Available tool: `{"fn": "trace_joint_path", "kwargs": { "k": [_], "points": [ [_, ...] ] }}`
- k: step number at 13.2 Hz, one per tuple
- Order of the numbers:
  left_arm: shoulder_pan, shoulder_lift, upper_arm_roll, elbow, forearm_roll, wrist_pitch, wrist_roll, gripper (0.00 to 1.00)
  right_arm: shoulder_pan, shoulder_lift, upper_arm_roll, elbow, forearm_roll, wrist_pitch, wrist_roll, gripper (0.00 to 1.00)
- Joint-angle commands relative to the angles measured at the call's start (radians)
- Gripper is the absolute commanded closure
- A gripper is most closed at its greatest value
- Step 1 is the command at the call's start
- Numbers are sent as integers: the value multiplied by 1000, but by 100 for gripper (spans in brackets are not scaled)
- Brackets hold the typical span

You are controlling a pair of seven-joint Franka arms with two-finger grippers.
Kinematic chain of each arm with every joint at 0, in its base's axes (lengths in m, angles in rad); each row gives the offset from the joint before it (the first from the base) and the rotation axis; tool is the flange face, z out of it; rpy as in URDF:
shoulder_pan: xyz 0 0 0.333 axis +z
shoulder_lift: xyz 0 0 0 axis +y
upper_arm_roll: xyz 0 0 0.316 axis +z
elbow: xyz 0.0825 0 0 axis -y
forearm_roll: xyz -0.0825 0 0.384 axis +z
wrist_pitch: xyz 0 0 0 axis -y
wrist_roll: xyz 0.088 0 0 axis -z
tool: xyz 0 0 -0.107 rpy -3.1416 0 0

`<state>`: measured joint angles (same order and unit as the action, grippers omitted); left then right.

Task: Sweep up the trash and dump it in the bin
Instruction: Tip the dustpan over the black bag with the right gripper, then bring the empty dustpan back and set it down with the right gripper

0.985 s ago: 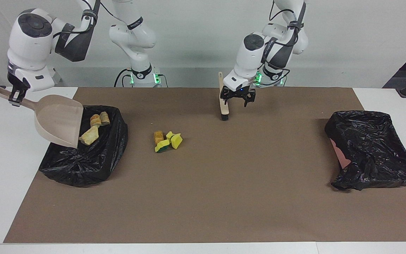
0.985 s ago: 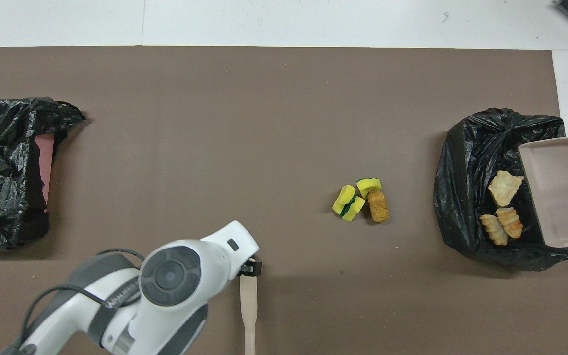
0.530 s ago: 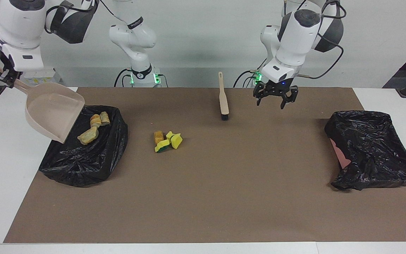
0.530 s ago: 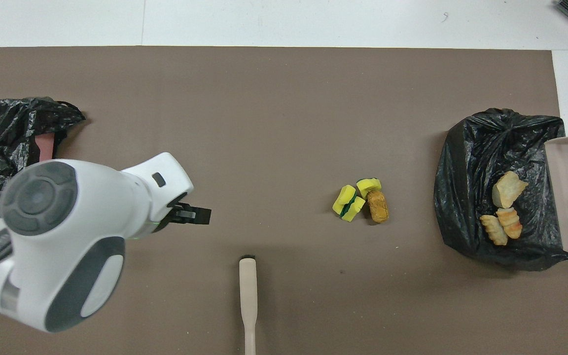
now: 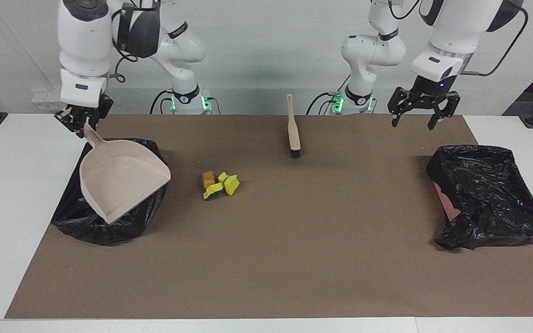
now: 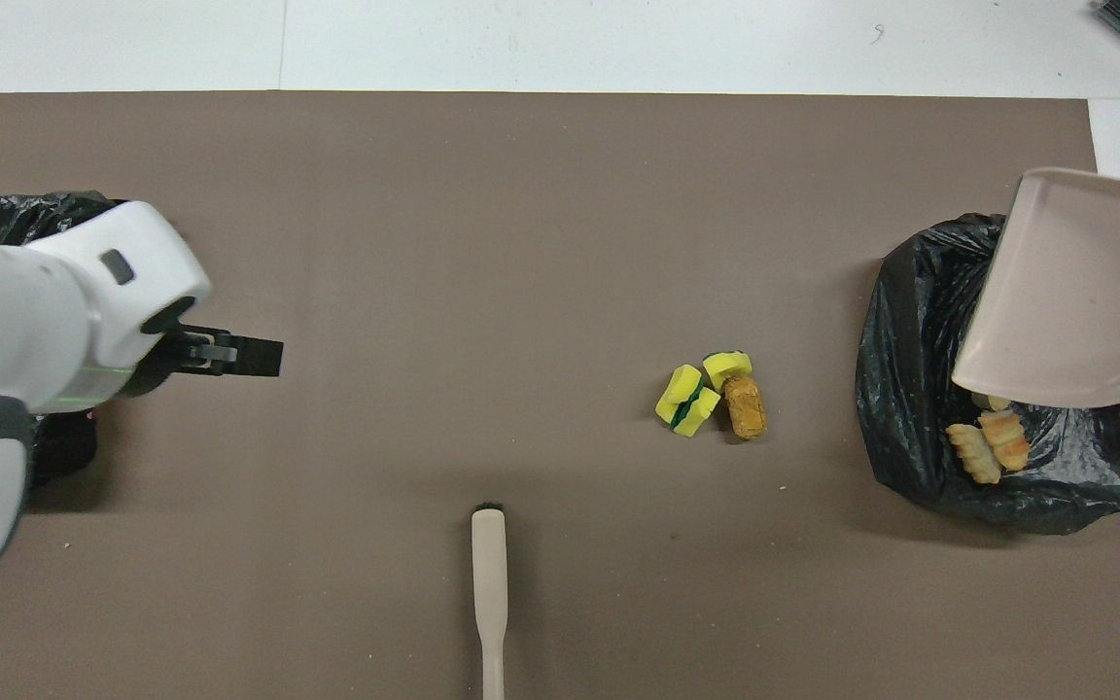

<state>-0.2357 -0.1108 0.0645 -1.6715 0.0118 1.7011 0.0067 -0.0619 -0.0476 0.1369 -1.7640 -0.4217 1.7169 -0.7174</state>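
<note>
Right gripper [image 5: 81,121] clamps dustpan [image 5: 120,182] over bin [image 5: 93,229] | left gripper [image 5: 423,111] hangs open, brush [image 5: 293,127] lies free | scraps [image 5: 220,184] remain, perhaps four | next: lower dustpan lip flush beside them.

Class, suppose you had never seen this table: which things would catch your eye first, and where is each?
The beige dustpan, gripped by its handle in the right gripper, hangs over the black-lined bin at the right arm's end. A bright heap of yellow-and-green sponge pieces and a brown lump lies on the mat beside that bin.
</note>
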Motion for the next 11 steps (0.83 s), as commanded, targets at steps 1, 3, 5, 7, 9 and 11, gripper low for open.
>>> {"fn": "trace_joint_path", "kwargs": {
  "k": [1,3,5,7,9,11],
  "points": [
    [48,94,-11,143,2,-106,58,0,30,49,0,5,85,4,218,100],
    [61,97,-9,148,-6,-112,104,0,88,96,1,15,150,56,399,100],
    [85,92,-11,148,-6,-110,119,0,210,208,0,64,187,88,687,100],
    [88,85,-9,139,-6,-110,174,0,252,340,1,211,225,105,866,100],
    [87,83,-5,136,-4,-113,174,0,302,429,1,293,283,134,976,100],
    [84,82,-5,133,-6,-120,171,0,336,469,1,293,293,208,1102,100]
  ]
}}
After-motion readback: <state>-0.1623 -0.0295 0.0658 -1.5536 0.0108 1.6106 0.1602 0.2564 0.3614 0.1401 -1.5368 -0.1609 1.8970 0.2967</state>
